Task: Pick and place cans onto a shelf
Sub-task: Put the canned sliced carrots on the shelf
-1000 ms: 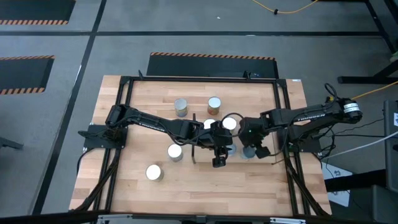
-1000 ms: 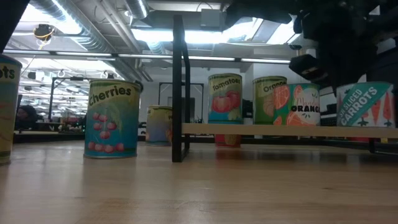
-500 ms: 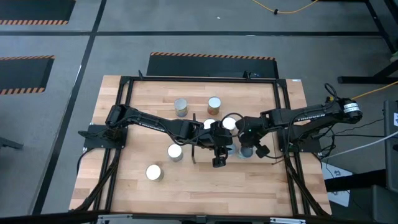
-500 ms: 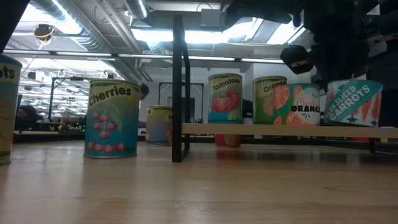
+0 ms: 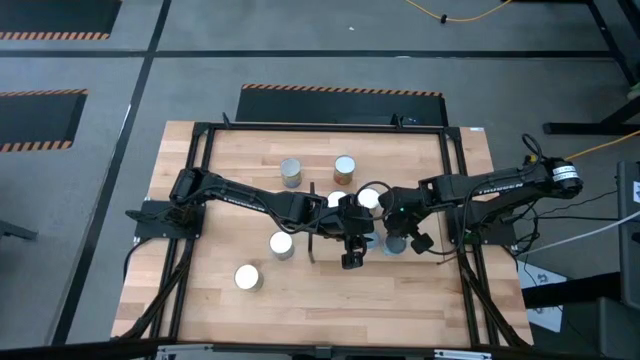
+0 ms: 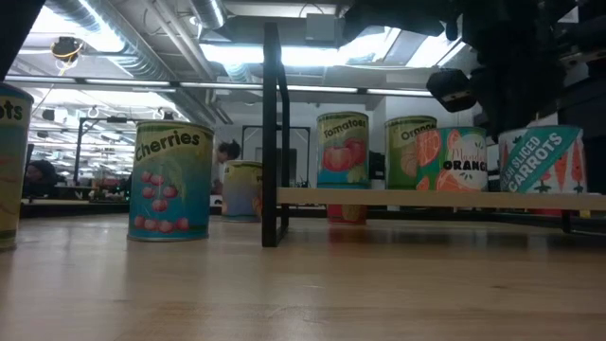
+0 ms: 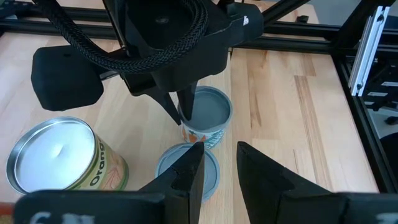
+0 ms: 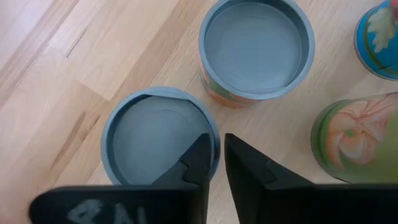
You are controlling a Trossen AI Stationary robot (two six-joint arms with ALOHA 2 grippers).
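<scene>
Shelf point(image 6: 379, 197): four cans stand on the board in the low view. From its dark upright panel outward they are the tomatoes can, the oranges can point(image 6: 410, 150), the mandarin can point(image 6: 464, 159) and the sliced-carrots can point(image 6: 542, 159), which is upright at the far end from the panel.

Right gripper point(image 8: 216, 144) is directly over the carrots can. Its jaws are nearly together with a thin gap, tips at the can's rim. Cannot tell whether they grip the rim or have let go.

Left gripper point(image 7: 217, 155) hovers over the shelf beside it, jaws released, nothing between them.

Off the shelf, on the bench point(image 6: 284, 294):
- The cherries can point(image 6: 170, 180) is just outside the panel.
- A pale can point(image 6: 243, 189) is behind the cherries can.
- Another can point(image 6: 9, 166) is farther out on that side.
- A red can point(image 6: 343, 147) shows below the board, so it looks to stand behind the shelf, not on it.

Judgement: roughly half done, with the fourth placement finishing and about four cans left to shelve.
</scene>
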